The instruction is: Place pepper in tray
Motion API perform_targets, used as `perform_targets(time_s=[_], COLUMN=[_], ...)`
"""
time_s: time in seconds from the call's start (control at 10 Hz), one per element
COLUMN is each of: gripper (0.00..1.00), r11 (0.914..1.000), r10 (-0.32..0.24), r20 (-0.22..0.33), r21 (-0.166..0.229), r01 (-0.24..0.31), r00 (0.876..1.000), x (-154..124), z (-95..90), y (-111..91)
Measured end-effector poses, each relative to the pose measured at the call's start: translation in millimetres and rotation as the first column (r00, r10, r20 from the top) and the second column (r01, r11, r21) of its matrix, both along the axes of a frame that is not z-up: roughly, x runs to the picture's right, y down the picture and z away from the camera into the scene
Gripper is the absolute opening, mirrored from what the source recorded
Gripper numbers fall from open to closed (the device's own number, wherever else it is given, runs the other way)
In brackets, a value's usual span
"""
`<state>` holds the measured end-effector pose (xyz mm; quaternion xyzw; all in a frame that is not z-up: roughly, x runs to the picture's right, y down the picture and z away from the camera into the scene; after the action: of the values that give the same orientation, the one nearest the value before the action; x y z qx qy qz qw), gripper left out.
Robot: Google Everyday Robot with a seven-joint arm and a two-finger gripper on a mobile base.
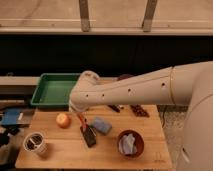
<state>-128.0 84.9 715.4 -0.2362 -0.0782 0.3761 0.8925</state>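
Observation:
The pepper (80, 119) is a slim red-orange chili. It sticks out below the end of my white arm, lifted off the wooden table (60, 155). My gripper (78, 113) is shut on its upper end and is mostly hidden under the wrist. The green tray (42, 90) stands at the back left of the table, up and to the left of the gripper, and nothing lies in it.
A round orange fruit (63, 120) lies just left of the pepper. A black object (89, 136) and a blue object (102, 125) lie right below. There is a metal cup (35, 144) at the front left, a reddish-brown bowl (131, 143) at the front right and a dark bar (138, 111) behind it.

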Motion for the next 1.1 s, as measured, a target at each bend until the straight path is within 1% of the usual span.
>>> perform_targets(time_s=[0.1,0.2,0.4,0.5,0.6,1.1], gripper=[0.00,0.00,0.00,0.00,0.00,0.00], r11=[0.9994,0.9988,0.9967,0.9935,0.9897,0.9895], r10=[0.026,0.036,0.049,0.064,0.074,0.074], r20=[0.016,0.027,0.053,0.075,0.098,0.100], r21=[0.021,0.033,0.061,0.089,0.115,0.117], r01=[-0.027,-0.037,-0.052,-0.070,-0.085,-0.085], r00=[1.000,0.999,0.997,0.995,0.992,0.992], x=[4.3,2.6,1.4,0.3,-3.8,-4.7], z=[1.4,1.2,4.3,4.5,2.3,2.6], y=[-18.0,-30.8,-63.2,-83.9,-98.0,-98.6])
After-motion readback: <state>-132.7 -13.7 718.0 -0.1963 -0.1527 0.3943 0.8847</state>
